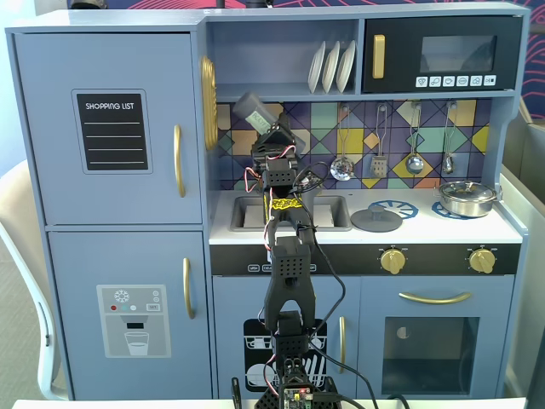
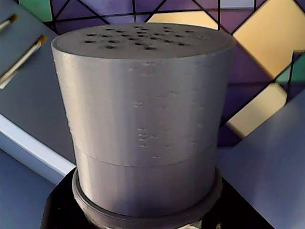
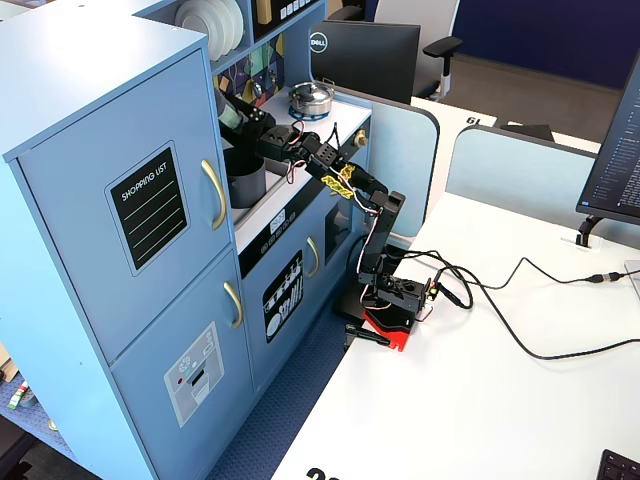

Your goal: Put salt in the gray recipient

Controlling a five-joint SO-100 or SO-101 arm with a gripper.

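My fingers [image 1: 266, 129] are clamped on the salt [image 1: 253, 109], which I hold lifted and tilted, its far end leaning up and to the left in a fixed view, in front of the coloured tile backsplash [image 1: 426, 128]. In the wrist view the salt [image 2: 143, 124] fills nearly everything ahead of me: a gray cylinder with a faint seam round its lower part and a flat end dotted with small holes, pointing away from my fingers. The black base of my grip shows just under it at the bottom edge; the fingertips themselves are hidden from that view.

In a fixed view from the side, the gray recipient [image 3: 243, 180] stands in the sink of the toy kitchen, just below my fingers [image 3: 246, 115] and the salt [image 3: 230, 110]. I cannot tell whether the salt's end is right over its opening.

Off to the right of my fingers in a fixed view lie a flat round gray lid [image 1: 376, 221] on the worktop and, farther right, a shiny silver pan [image 1: 467, 198] on the burner.
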